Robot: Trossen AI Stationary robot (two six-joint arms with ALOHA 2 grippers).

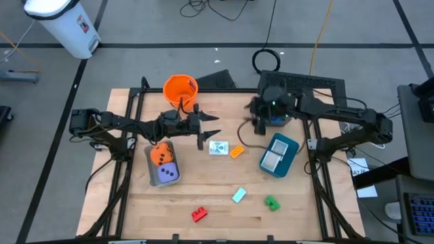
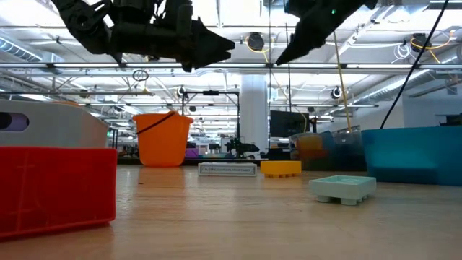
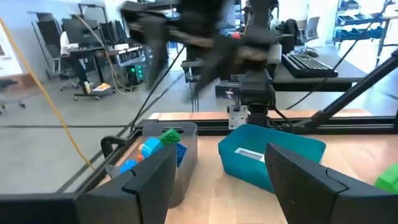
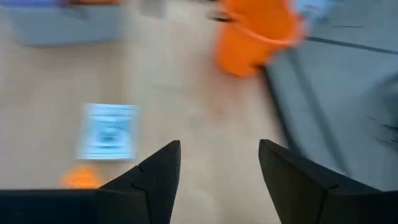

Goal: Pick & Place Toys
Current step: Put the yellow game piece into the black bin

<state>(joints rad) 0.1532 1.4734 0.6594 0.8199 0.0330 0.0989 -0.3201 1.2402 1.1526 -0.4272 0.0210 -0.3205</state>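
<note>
Pale wood table [image 1: 203,193], seen from above, fills the middle of the frame. The left gripper [image 1: 209,127] hangs just above centre, fingers spread apart and holding nothing, between an orange bucket [image 1: 180,89] above it and a white card [image 1: 218,147] below it. Left of the card, a grey bin [image 1: 153,171] holds an orange die [image 1: 161,155] and a purple die [image 1: 167,173]. Just right of the card lies an orange block [image 1: 237,151]. The right gripper [image 1: 260,125] sits right of centre near the table's upper edge, fingers apart and empty, over a second grey bin [image 3: 186,149] holding blue and green blocks. A teal bin [image 1: 279,154] lies below that gripper. Along the lower part of the table lie a red block [image 1: 199,215], a pale teal block [image 1: 239,196] and a green block [image 1: 272,202], all apart.
</note>
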